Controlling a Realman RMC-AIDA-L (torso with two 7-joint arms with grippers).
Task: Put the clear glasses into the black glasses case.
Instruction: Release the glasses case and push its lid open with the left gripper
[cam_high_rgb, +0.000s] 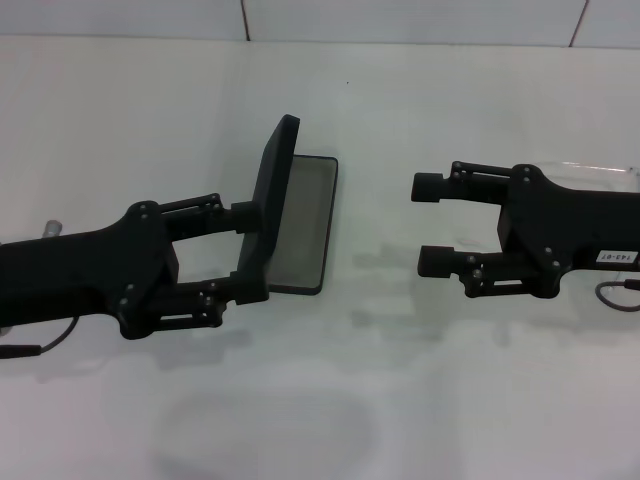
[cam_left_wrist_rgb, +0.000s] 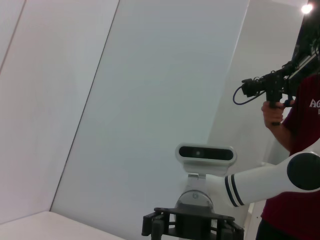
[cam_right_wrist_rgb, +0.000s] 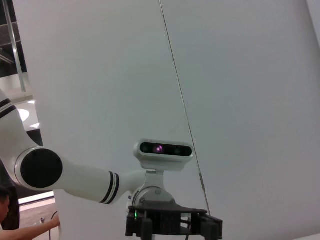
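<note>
We locate the black glasses case (cam_high_rgb: 300, 222) near the centre of the white bench (cam_high_rgb: 120, 120) in the head view. The case stands open: its base lies flat with the grey inner lining facing up, and its lid is raised, tilted toward the robot's left.

The left gripper (cam_high_rgb: 255, 250) is open above the raised lid. In the head view, one finger overlaps the lid's outer face near mid-height; the other overlaps the lid's lower end, at the near corner of the case.

The clear glasses (cam_high_rgb: 600, 172) are faintly visible at the far right edge of the bench, just behind the right arm's body. We see only a thin transparent outline there; we cannot tell how they are oriented.

The right gripper (cam_high_rgb: 432, 224) hovers to the right of the case, apart from it. Its fingers are spread and grasp nothing, with the blocky fingertips (cam_high_rgb: 428, 186) pointing toward the case.

Both wrist views face a white wall and the opposite arm with its wrist camera (cam_left_wrist_rgb: 205, 153); neither shows the case or the glasses.
</note>
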